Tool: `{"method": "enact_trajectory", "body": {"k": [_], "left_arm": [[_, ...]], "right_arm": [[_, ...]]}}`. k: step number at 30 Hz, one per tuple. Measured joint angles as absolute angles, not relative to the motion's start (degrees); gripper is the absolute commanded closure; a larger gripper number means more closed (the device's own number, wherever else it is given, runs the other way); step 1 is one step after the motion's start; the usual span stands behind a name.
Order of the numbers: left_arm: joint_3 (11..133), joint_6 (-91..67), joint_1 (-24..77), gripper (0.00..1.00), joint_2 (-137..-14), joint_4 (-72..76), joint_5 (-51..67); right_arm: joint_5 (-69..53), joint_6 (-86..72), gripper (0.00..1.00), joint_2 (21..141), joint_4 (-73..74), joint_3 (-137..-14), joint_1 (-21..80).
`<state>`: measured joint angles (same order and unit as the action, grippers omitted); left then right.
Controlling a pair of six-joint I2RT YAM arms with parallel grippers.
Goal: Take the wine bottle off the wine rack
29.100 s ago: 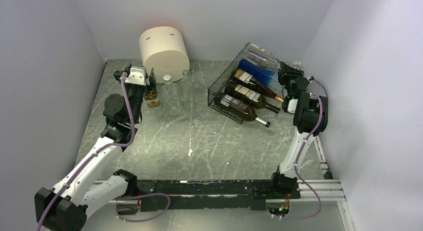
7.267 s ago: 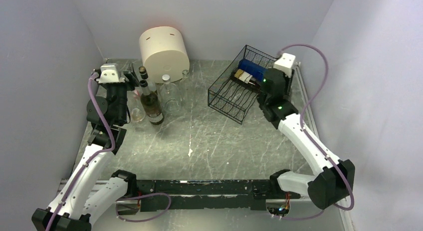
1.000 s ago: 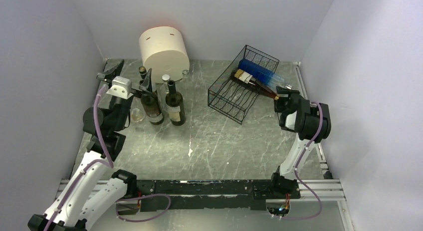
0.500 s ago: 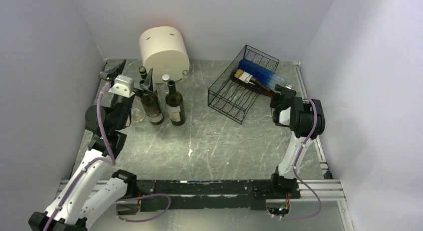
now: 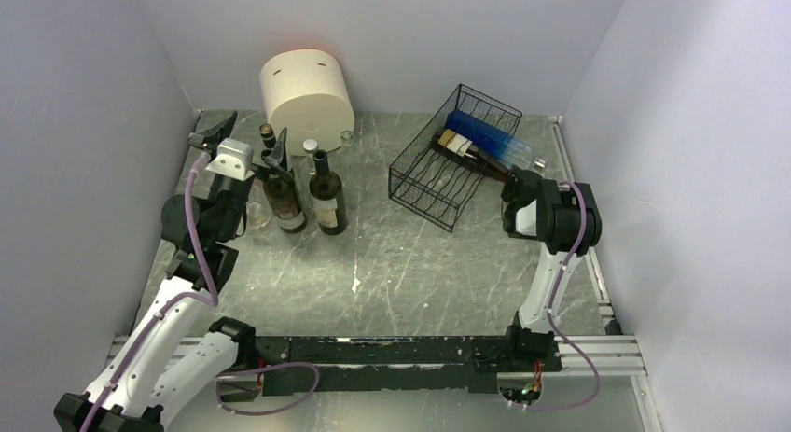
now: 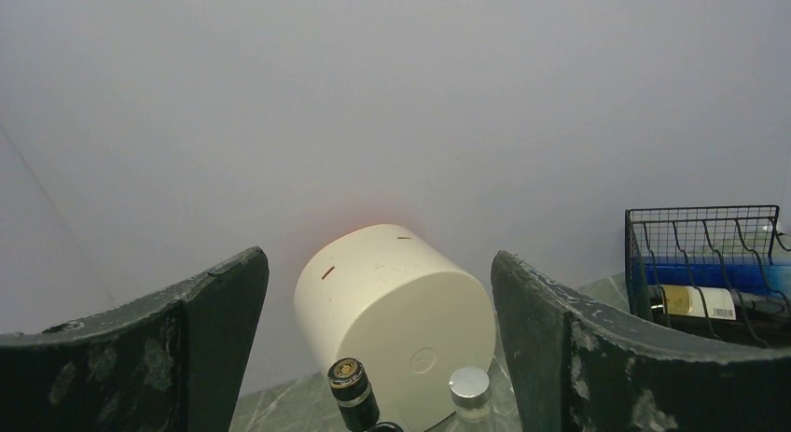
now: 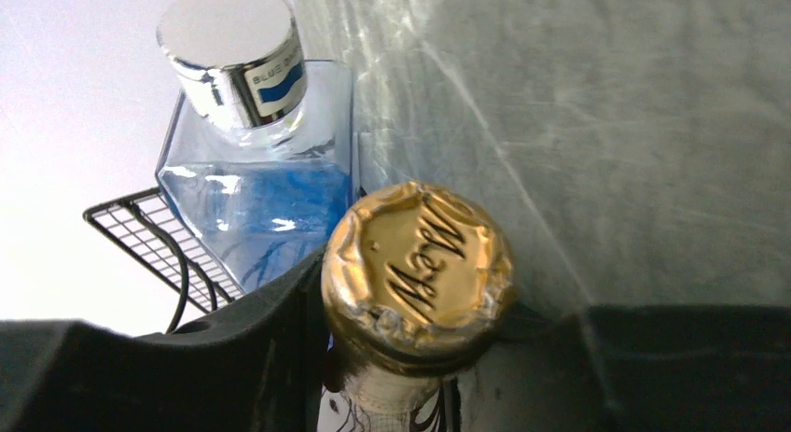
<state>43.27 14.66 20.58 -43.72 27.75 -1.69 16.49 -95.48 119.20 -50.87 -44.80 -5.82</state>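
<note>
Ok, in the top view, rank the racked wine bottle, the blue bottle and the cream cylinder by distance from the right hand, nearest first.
1. The wine bottle: its neck reaches the right hand, at the right end of the rack.
2. The blue bottle: just behind the wine bottle, in the rack's back row.
3. The cylinder: far left, against the back wall.

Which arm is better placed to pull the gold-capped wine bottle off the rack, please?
Right. The right claw is closing on the neck of the wine bottle at the side of the wine rack. The left claw, open, is far away beside the standing bottles.
</note>
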Motion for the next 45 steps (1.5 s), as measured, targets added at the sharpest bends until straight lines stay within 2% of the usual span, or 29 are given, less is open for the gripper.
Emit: {"method": "enact_trajectory", "body": {"k": [5,14,25,31,45], "left_arm": [[43.27,14.66,20.58,0.08,-44.05,27.73,-1.69],[43.27,14.61,20.58,0.08,-44.64,27.68,-1.67],[43.27,14.59,20.6,0.09,-45.23,27.68,-1.67],[43.27,14.55,20.6,0.1,-45.82,27.68,-1.67],[43.27,14.35,20.91,0.1,-46.13,27.68,-1.67]], "right_arm": [[16.08,-98.17,0.73,119.61,-53.84,-42.83,-5.76],[16.03,-100.31,1.0,116.92,-60.49,-35.9,-6.59],[13.32,-96.71,1.0,109.25,-66.28,-23.86,-14.33],[9.56,-92.66,1.0,103.44,-63.96,-20.36,-19.4],[2.26,-74.91,1.0,80.09,-38.48,-22.59,-29.21]]}}
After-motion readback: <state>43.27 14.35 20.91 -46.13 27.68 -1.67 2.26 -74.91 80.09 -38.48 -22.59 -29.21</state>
